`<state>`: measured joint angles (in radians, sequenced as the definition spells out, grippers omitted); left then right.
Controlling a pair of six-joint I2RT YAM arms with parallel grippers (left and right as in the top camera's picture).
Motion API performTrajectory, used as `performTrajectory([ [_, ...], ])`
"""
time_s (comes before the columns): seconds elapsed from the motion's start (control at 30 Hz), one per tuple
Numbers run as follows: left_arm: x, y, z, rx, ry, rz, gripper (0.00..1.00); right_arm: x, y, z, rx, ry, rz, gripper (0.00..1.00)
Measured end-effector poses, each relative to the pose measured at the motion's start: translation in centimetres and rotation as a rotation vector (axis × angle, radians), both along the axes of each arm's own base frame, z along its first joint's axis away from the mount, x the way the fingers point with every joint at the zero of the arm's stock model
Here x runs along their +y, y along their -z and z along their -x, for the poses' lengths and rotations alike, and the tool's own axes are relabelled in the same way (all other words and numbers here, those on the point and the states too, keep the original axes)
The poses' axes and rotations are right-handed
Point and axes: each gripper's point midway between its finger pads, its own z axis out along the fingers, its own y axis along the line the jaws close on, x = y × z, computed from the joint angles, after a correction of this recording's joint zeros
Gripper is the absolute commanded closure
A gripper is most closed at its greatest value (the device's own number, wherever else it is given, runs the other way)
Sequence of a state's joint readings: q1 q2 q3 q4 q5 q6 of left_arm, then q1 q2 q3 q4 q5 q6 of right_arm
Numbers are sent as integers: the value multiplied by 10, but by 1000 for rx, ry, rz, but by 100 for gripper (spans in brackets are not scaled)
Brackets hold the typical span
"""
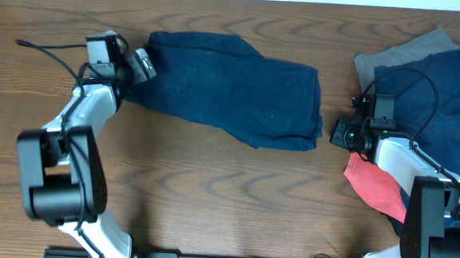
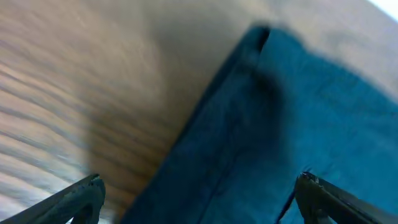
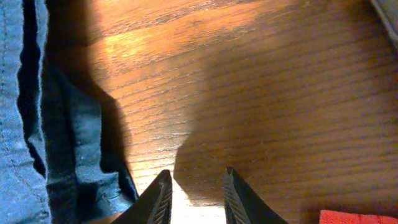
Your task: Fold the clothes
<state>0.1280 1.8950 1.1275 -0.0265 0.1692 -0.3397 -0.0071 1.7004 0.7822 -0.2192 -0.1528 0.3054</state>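
Two arms show on my overhead feed, both low over the wooden bench (image 1: 233, 201). Furthest left, the left gripper (image 1: 143, 64) sits at the left end of the navy shorts (image 1: 233, 85), toward the far left part of the bench. On its wrist view the fingers (image 2: 81, 199) are spread wide apart with nothing clamped between them. The shorts' edge runs diagonally beneath the gap, with bare wood on one side and blue cloth on the other. The shorts themselves lie flat and wrinkled across the far middle of the bench, from that gripper to a point just short of the right gripper (image 1: 337, 136). That one is beside the shorts' right end, apart from the cloth as far as I can judge. Its fingers (image 3: 158, 199) stand a little apart with only bare wood showing between them, and they hold nothing. Blue cloth fills the left side of that wrist view. By the right edge a heap of more clothes lies on the bench: a grey piece (image 1: 410, 56) at the back, a navy piece (image 1: 452, 102) over it, and a red piece (image 1: 374, 186) nearer me, partly under the right arm.
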Motion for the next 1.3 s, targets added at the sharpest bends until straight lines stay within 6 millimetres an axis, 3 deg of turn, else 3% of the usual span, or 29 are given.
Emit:
performTrajectory([
  [0.03,-3,8,1,17,11,14,2,0,0,0,1,-1,0,72],
  [0.1,-8,23,5,51,26,40,11,1,0,1,7,-4,-3,72],
  [0.27,-20,39,22,145,63,100,75,3,0,4,18,-9,-13,70],
  [0.33,-28,45,36,212,80,147,94,3,0,4,18,-10,-16,70],
  [0.57,-61,51,105,508,118,329,94,3,1,5,22,-9,-13,69],
  [0.73,-75,51,159,728,117,410,92,1,1,8,38,-5,-17,66],
  [0.87,-76,50,170,766,126,417,84,0,1,9,47,0,-35,65],
  [0.9,-76,50,169,755,131,414,76,0,1,10,50,3,-38,64],
  [0.93,-76,49,166,737,141,407,60,-1,1,11,55,4,-40,64],
  [0.97,-75,47,162,711,148,397,21,-1,1,12,57,4,-40,64],
  [1.0,-73,44,155,673,151,388,1,-1,1,13,60,5,-40,64],
  [1.3,-48,3,104,380,142,292,2,-2,1,14,68,9,-50,63],
])
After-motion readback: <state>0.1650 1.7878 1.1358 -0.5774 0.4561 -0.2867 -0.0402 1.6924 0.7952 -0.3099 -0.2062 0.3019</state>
